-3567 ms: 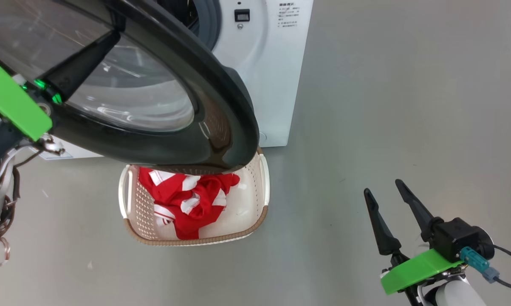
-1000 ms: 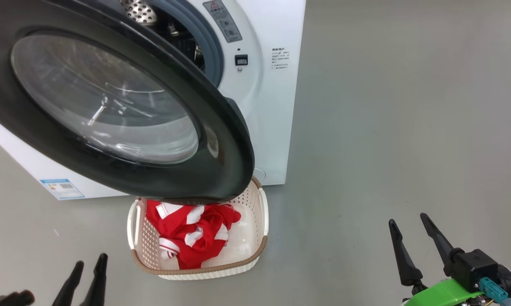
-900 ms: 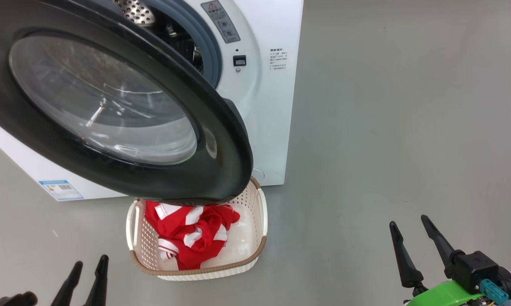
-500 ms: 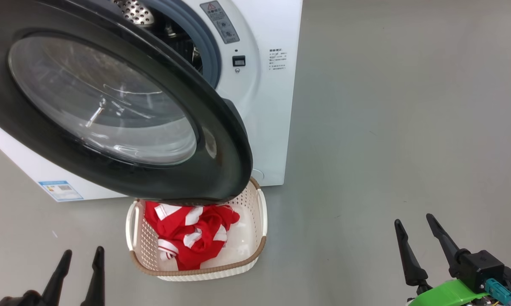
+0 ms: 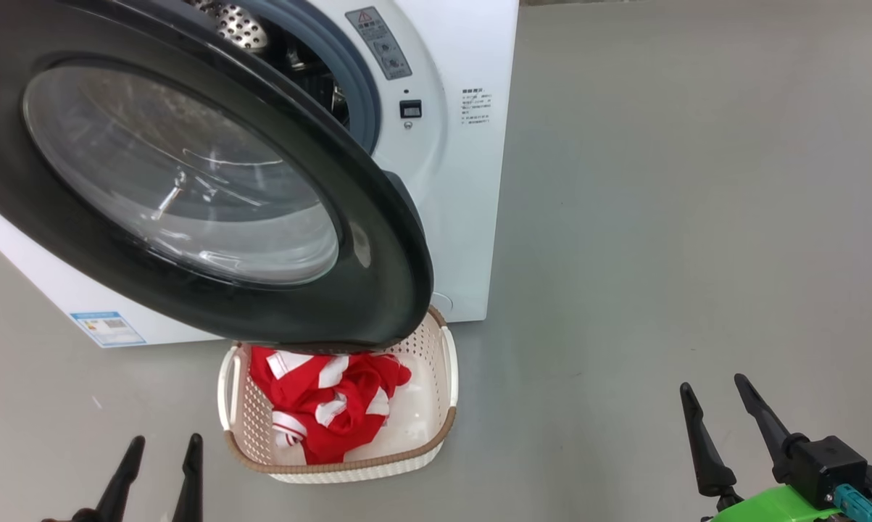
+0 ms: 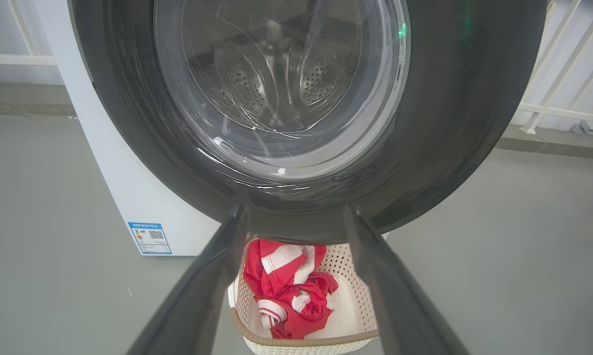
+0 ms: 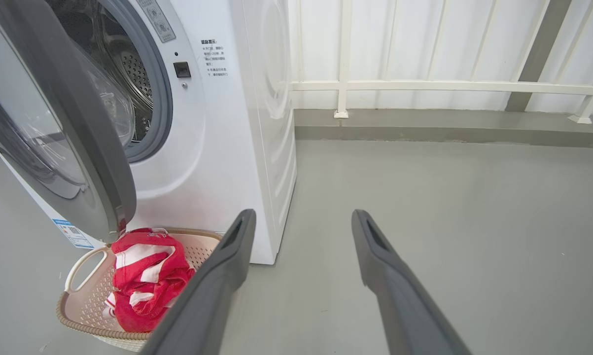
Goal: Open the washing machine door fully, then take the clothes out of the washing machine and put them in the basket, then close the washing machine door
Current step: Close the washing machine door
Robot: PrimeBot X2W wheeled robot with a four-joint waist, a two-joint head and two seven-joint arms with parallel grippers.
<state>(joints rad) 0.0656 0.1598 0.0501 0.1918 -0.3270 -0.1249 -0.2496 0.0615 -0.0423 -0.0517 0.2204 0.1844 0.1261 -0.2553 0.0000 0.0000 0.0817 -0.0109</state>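
Head view: left end effector (image 5: pixel 164 442), spread wide, sits nearer the half-open glossy black round washing machine door (image 5: pixel 385 275) at its six o'clock, red striped clothes (image 5: pixel 327 399) in the cream perforated basket (image 5: pixel 446 370) beneath, right end effector (image 5: pixel 712 384) wide too.

glossy black rim and clear, reflective glass on the washing machine door (image 5: pixel 378 239). smooth, slightly shiny white casing on the washing machine (image 5: pixel 450 217); perforated bright steel drum (image 5: pixel 236 25); matt grey rubber ring (image 5: pixel 359 94). soft red-and-white cloth for the clothes (image 5: pixel 327 406). perforated cream plastic basket (image 5: pixel 243 406), brown woven-look rim. smooth matt grey floor (image 5: pixel 660 217).
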